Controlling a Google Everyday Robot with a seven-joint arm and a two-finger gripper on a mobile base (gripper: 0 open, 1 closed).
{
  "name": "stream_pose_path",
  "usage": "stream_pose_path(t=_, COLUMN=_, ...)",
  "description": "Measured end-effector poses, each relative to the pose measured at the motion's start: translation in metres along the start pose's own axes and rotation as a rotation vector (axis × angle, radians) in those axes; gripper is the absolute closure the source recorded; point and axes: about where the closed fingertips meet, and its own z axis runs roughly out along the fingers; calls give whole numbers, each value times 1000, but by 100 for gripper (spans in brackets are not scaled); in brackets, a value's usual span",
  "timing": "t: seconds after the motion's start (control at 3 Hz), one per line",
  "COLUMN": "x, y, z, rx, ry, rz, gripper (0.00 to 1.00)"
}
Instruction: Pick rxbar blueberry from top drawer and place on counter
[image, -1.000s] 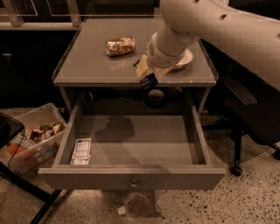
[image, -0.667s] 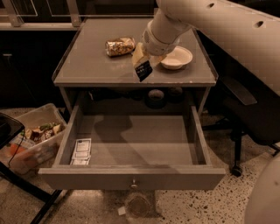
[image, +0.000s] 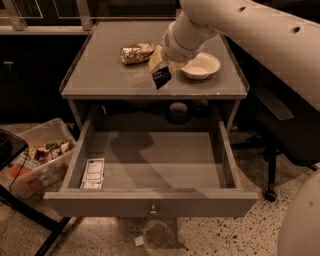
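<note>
Gripper over counter, seemingly around dark rxbar

Grey counter, foil can and white bowl on it, jaws clamping rxbar blueberry over its middle

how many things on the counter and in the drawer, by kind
bar: 1, the rxbar in the gripper near the front of the counter
can: 1, on the counter
bowl: 1, on the counter
packet: 1, in the drawer
dark round thing: 2, at the back of the drawer
total: 6
</note>
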Motion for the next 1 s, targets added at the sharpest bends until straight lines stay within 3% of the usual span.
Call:
stream_pose_path(t=0.33, x=-17, y=11, z=18, rx=-46, ry=-19, rz=22, gripper=100)
stream_pose_path(t=1.0, x=-33, y=39, z=51, rx=-127, ry=14, rz=21, gripper=100)
